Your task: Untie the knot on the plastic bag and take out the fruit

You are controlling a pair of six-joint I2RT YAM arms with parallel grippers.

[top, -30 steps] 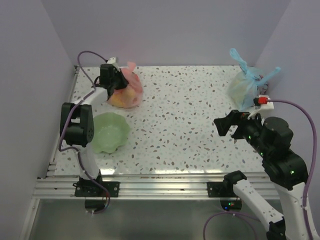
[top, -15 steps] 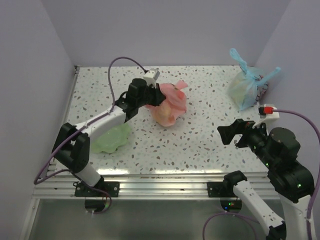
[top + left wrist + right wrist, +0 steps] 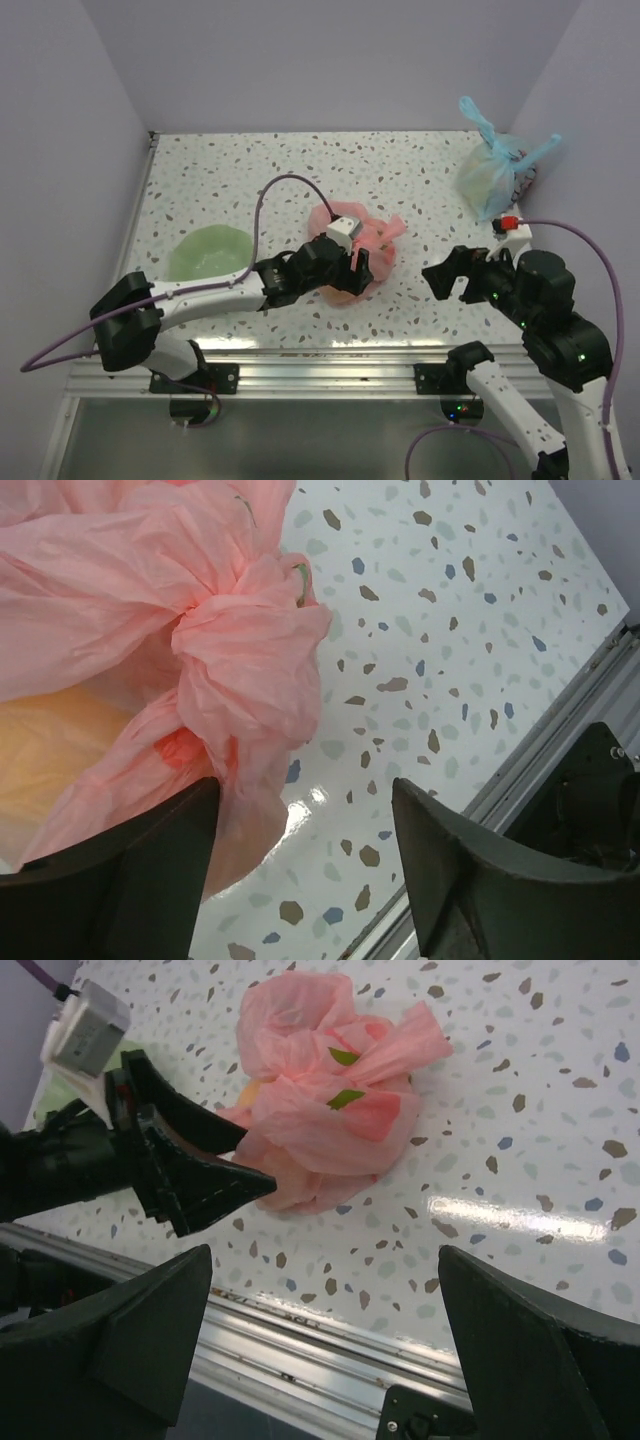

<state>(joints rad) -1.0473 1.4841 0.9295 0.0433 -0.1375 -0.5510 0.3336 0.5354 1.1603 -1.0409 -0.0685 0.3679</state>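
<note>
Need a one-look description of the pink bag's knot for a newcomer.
On the speckled table, front centre, lies a crinkly pink bag. Its knot is the bunched tuft where the ears twist together, short and pink, unlike the blue bag's long ears far right.

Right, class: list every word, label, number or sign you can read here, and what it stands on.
None readable.
The pink bag carries small coloured prints, but they are shapes, no legible letters.
The blue bag and the green bowl show no writing.
</note>
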